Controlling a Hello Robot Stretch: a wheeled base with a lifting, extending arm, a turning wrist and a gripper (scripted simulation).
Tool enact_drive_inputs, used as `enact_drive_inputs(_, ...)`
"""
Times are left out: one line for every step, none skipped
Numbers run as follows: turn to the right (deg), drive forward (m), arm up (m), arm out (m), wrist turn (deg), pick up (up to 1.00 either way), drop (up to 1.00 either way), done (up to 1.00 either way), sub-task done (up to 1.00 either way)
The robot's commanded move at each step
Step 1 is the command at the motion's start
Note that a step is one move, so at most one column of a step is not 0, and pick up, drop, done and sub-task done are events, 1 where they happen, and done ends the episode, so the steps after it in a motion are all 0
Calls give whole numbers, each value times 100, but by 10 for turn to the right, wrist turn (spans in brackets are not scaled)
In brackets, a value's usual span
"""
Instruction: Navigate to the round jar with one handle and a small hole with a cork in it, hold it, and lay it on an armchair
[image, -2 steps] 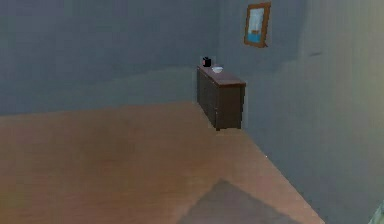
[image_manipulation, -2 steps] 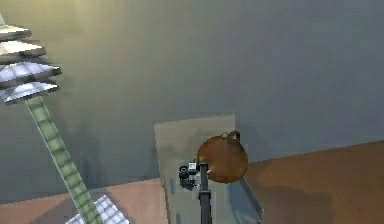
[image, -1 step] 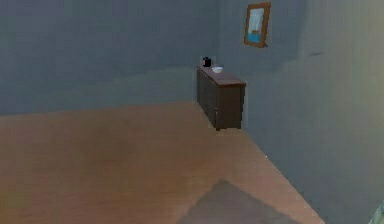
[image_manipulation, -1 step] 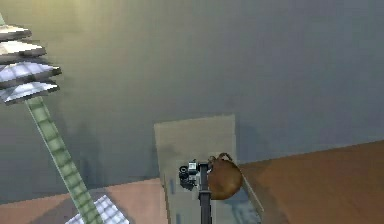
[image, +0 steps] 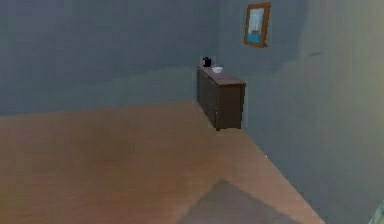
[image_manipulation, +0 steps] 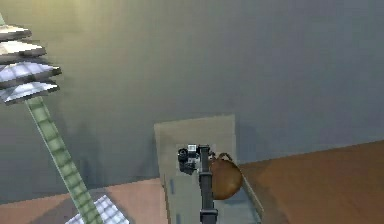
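**Gripper (image_manipulation: 187, 160) beside round brown jar (image_manipulation: 228, 182)**

Jaw state impossible to tell, likewise any hold. Just right of the dark arm (image_manipulation: 205, 200), the jar, before a pale panel (image_manipulation: 180, 135). Ahead, dark cabinet (image: 220, 98) below a framed picture (image: 257, 24).

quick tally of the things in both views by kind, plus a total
cabinet: 1
framed wall picture: 1
small things on the cabinet: 2 (dark one, white one)
tiered floor lamp: 1
pale square panel: 1
round brown jar: 1
total: 7
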Motion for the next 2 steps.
enact_drive_inputs(0,0,0,-8,0,0,0,0,0)
enact_drive_inputs(0,0,0,0,0,0,0,100,0)
